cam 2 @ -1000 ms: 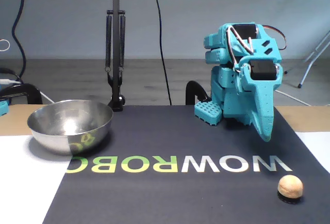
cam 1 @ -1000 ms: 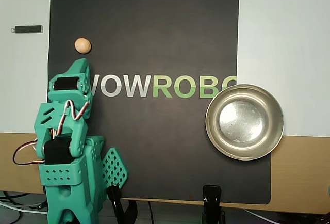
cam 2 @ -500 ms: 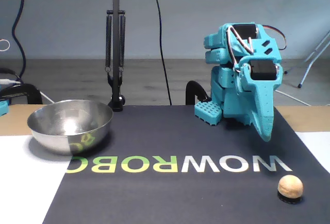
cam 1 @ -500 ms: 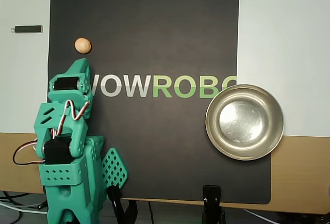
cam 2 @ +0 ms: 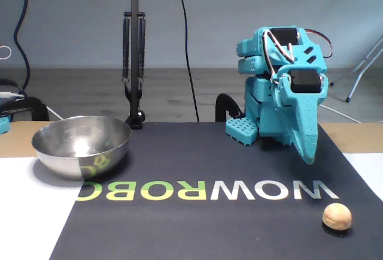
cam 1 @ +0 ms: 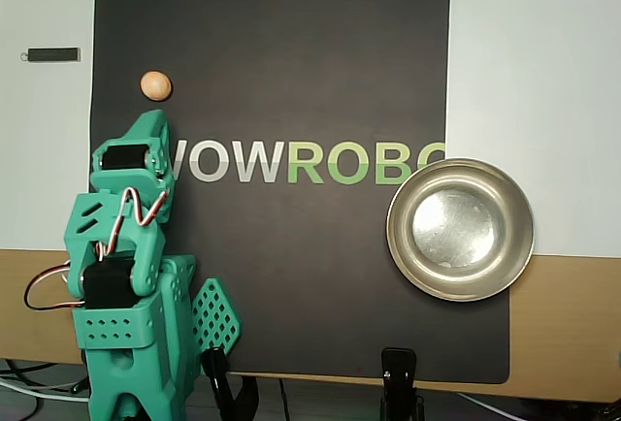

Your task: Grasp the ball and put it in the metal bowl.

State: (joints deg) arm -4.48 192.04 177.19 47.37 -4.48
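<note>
As overhead shows, ball (cam 2: 337,216) rests on mat (cam 2: 197,218).

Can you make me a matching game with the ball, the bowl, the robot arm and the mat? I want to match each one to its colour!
Things:
1. ball
2. bowl
3. arm
4. mat

Colours:
A. black
B. shiny silver
C. peach
D. teal green

Pairs: 1-C, 2-B, 3-D, 4-A
</note>
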